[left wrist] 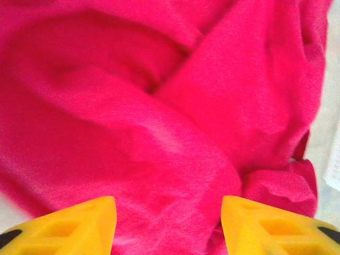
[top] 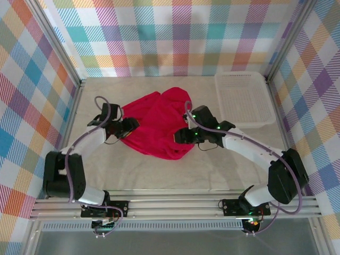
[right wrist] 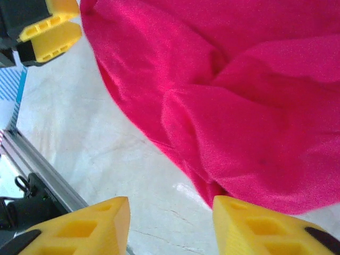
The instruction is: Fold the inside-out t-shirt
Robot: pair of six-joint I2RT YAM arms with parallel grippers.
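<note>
My left gripper is spread over bunched red cloth and my right gripper is spread at its edge, both pinching nothing. One crumpled t-shirt lies mid-table between them, with one white tray near it on the right.

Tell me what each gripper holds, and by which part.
Nothing is held. The left gripper and right gripper both stand open at the red t-shirt, jaws apart.

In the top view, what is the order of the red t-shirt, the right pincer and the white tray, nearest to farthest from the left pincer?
1. red t-shirt, at the tips of the left pincer, on its right.
2. right pincer, across the t-shirt, at its right edge.
3. white tray, farther back on the right side.
</note>
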